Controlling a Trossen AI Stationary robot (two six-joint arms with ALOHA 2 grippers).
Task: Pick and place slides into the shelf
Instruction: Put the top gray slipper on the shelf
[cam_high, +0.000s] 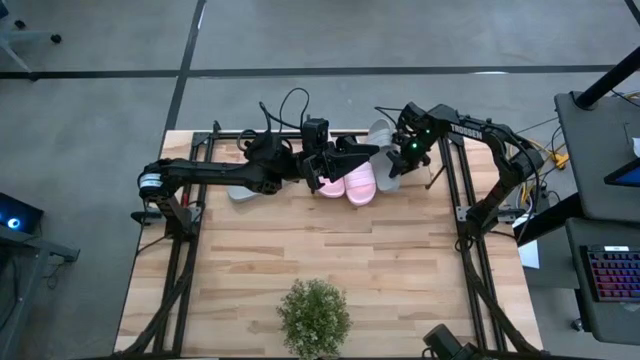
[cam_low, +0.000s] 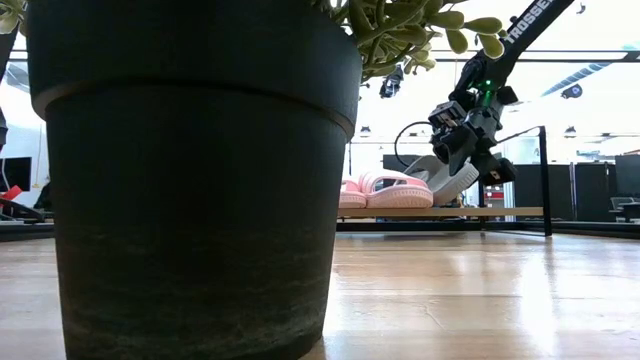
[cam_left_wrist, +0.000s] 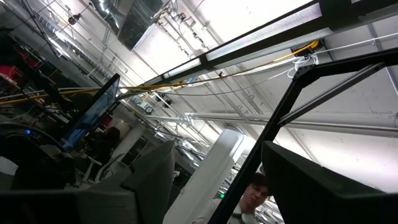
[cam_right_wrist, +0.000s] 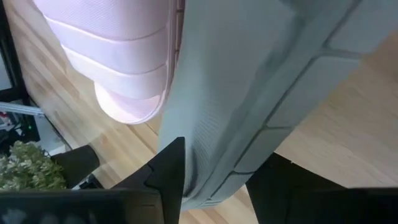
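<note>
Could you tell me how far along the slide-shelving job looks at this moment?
Done: the pink pair sits side by side on the shelf. In hand: the right gripper is at a grey slide leaning tilted beside the pink ones, not yet lying flat. Left: the other grey slide, under the left arm, cannot be confirmed as placed; the left gripper holds nothing visible.
</note>
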